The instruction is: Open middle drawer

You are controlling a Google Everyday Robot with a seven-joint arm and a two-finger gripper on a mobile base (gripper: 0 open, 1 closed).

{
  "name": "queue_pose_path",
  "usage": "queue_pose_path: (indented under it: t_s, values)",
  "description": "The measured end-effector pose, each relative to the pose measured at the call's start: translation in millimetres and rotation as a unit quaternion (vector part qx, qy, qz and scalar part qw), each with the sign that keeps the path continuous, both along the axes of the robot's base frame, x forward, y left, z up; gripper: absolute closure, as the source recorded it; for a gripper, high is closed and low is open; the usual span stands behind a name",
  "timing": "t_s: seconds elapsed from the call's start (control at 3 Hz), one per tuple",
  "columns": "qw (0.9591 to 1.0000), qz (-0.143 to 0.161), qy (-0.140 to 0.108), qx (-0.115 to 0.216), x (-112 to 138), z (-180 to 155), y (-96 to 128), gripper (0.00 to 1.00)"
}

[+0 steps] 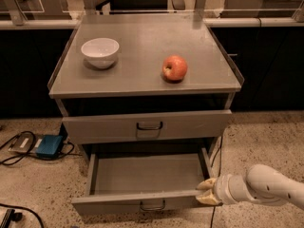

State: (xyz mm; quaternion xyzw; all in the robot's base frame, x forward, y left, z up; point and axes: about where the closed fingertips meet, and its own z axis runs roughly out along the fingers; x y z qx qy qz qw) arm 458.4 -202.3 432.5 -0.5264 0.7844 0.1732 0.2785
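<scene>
At the right front corner of the pulled-out middle drawer [147, 175] sits the gripper [207, 193], grip state unclear.

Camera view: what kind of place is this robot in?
Probably a lab or office workspace, not a home kitchen. Clues: a grey metal drawer cabinet and a speckled hard floor with loose cables and a blue box. The robot's claw sits at the right front corner of the open middle drawer.

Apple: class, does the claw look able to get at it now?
Probably yes: the apple lies uncovered on the cabinet top, apart from the bowl. The claw sits low at the open drawer's right front corner and must rise first.
</scene>
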Motion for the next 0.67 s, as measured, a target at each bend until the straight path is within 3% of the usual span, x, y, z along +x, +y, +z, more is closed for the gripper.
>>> queue_pose_path:
  t_s: [0.33, 0.67]
  values:
    - [1.0, 0.0, 0.0, 0.0, 0.0, 0.0, 0.1, 0.59]
    - [1.0, 0.0, 0.0, 0.0, 0.0, 0.0, 0.1, 0.28]
